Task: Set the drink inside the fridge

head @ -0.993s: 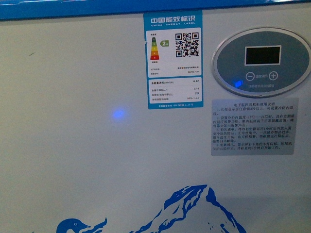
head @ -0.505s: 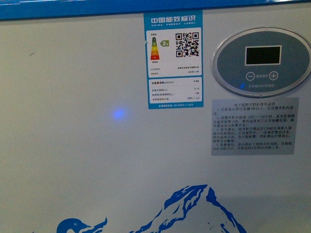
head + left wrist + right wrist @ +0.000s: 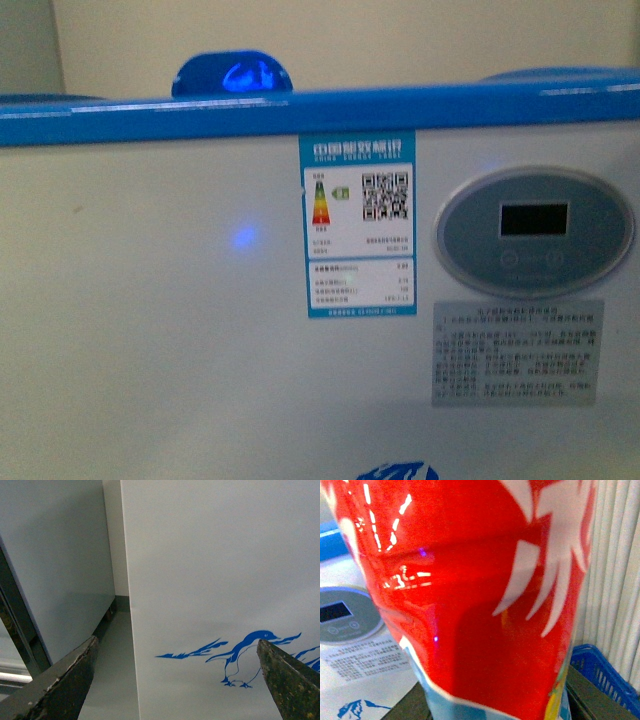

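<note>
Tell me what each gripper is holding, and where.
The right gripper holds the red drink by its sides, near the light-blue band. The left gripper is open, holding nothing.

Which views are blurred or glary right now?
Front view: soft all over, energy label text unreadable, blue flare spot on the fridge. Left wrist view: crisp, even light on the penguin. Right wrist view: drink fills frame, white glare streaks.
</note>
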